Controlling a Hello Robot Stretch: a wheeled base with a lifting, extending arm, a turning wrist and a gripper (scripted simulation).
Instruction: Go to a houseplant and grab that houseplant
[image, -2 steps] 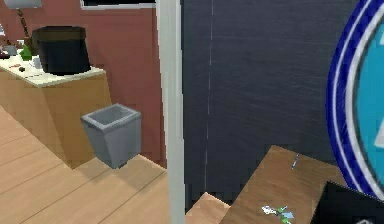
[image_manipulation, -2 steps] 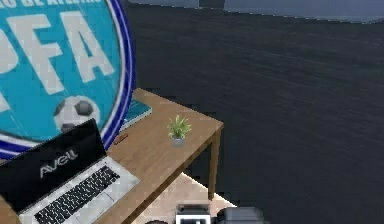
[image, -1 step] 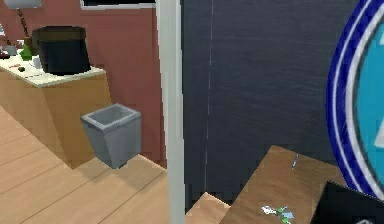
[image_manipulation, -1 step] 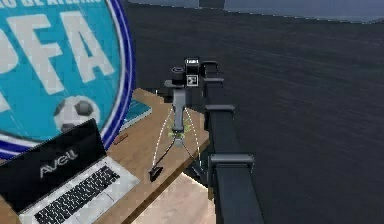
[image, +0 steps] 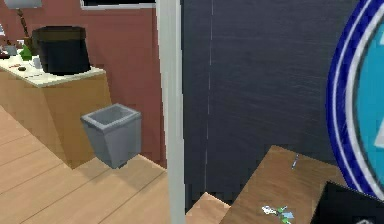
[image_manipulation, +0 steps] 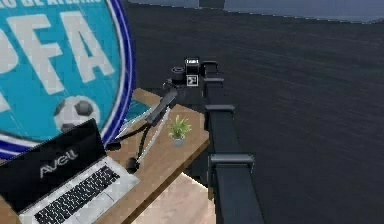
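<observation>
A small green houseplant (image_manipulation: 180, 128) in a pale pot stands on a wooden desk (image_manipulation: 195, 150) in the arm side view, near the desk's right edge. The dark arm (image_manipulation: 225, 170) rises from the bottom edge, just right of the plant. Its gripper (image_manipulation: 134, 158) slants down and to the left over the desk, with the plant close on the right of its fingers. The desk lies behind the gripper's far end, so I cannot tell whether it holds anything. A small green and white thing (image: 275, 211) lies on the wooden desk (image: 285, 175) in the forward view.
An open laptop (image_manipulation: 65, 185) sits on the desk's left part below a big round blue emblem with a football (image_manipulation: 50, 70). A dark wall (image_manipulation: 300, 90) backs the desk. In the forward view, a grey bin (image: 112, 135) stands by a wooden counter (image: 45, 105) with a black box (image: 60, 50). A white wall edge (image: 170, 100) divides the view.
</observation>
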